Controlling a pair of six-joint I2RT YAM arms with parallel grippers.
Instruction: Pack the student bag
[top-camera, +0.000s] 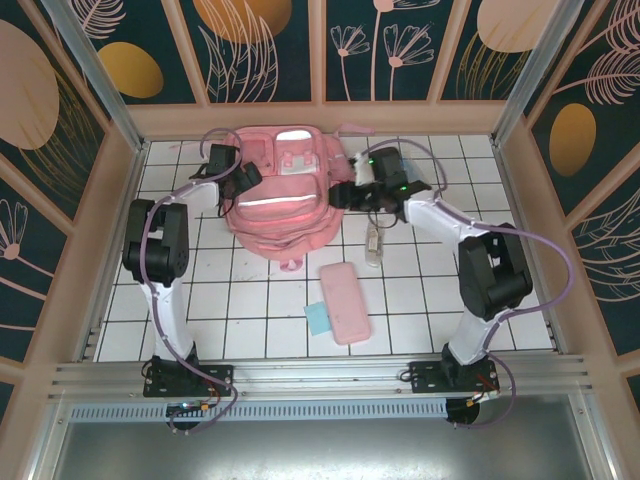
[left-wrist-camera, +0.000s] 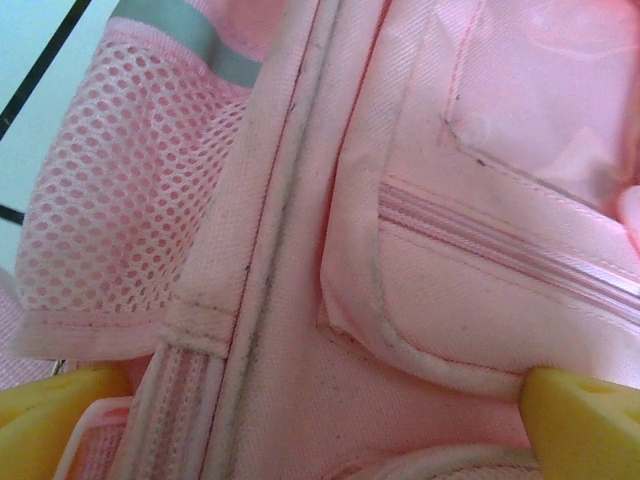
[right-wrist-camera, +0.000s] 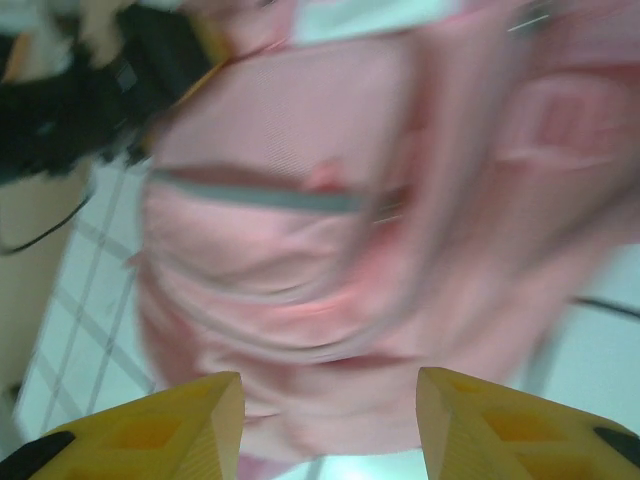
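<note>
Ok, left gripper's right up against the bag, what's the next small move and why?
Probably close the left gripper on the student bag: its yellow fingers stand wide apart with pocket fabric beside the zip between them, nothing gripped. The pink pencil case lies outside, so the bag likely needs holding.

I see the student bag (top-camera: 275, 228) in soft pink, with a whitish stripe (top-camera: 272, 201) and a pink mesh pocket (left-wrist-camera: 120, 200). The table (top-camera: 420, 310) has white tiles with dark lines. The walls (top-camera: 270, 45) are dark teal with orange and peach plants. The right gripper (right-wrist-camera: 325, 400) has yellow fingers (right-wrist-camera: 170, 425).
</note>
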